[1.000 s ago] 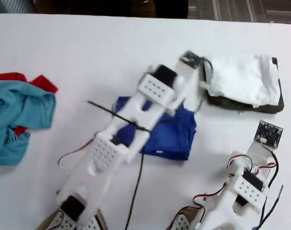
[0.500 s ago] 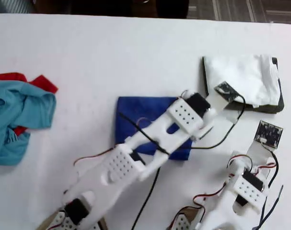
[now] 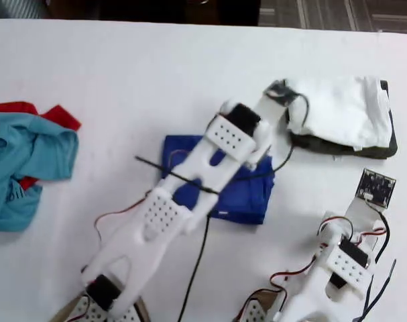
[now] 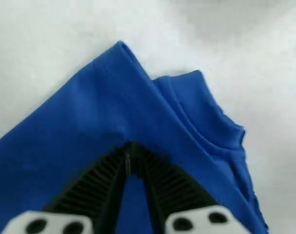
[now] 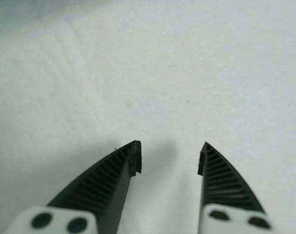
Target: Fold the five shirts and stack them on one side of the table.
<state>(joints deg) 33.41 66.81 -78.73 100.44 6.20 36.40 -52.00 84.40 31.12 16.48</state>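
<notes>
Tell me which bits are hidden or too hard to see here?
- Folded blue cloth shirt: high view, its middle lies under the white left arm.
- Crumpled teal shirt and red shirt: high view, both cut off by the picture's edge.
- Dark folded shirt: high view, mostly covered by the white folded shirt.

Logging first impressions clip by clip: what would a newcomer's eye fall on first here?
The white left arm stretched across the middle of the table, its tool shut on the blue shirt beneath it. Next, the folded white shirt stacked on a dark shirt at the right. At the left edge, an unfolded teal shirt is heaped over a red shirt.
</notes>
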